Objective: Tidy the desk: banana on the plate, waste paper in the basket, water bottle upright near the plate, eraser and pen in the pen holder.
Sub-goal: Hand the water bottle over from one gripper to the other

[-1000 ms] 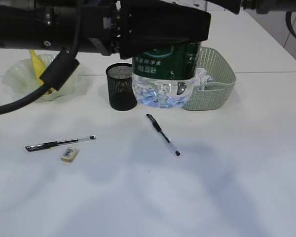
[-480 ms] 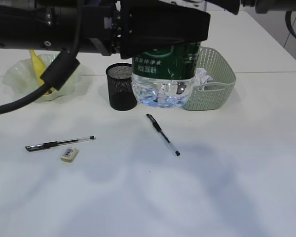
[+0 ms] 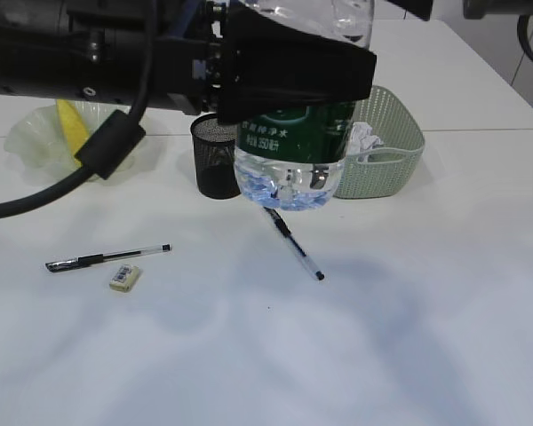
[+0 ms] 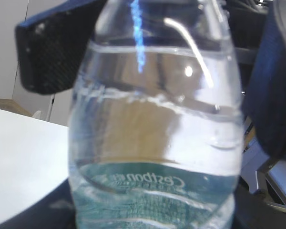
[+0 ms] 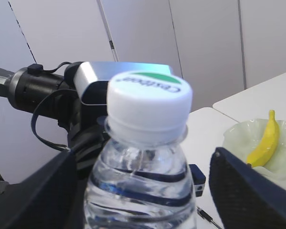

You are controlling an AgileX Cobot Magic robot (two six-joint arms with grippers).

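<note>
Left claw [image 3: 293, 67] is clamped on the bottle [image 3: 291, 151], which is held upright above the desk [image 3: 382, 311], its base clear of the surface. Right claw [image 5: 148, 191] is seen spread to either side of the bottle's neck, its fingers [image 5: 248, 191] apart from it. Toward the far left corner the banana [image 3: 68, 124] is seen in the plate [image 3: 27, 138]. Paper [image 3: 362, 138] is seen in the basket [image 3: 386, 151] at the far edge, beside the holder [image 3: 215, 164]. Two pens [image 3: 107, 257] [image 3: 295, 243] and the eraser [image 3: 124, 277] are left lying mid-desk.

Left gripper [image 3: 289, 71] fingers clamped; right gripper [image 5: 143, 200] fingers spread.
</note>
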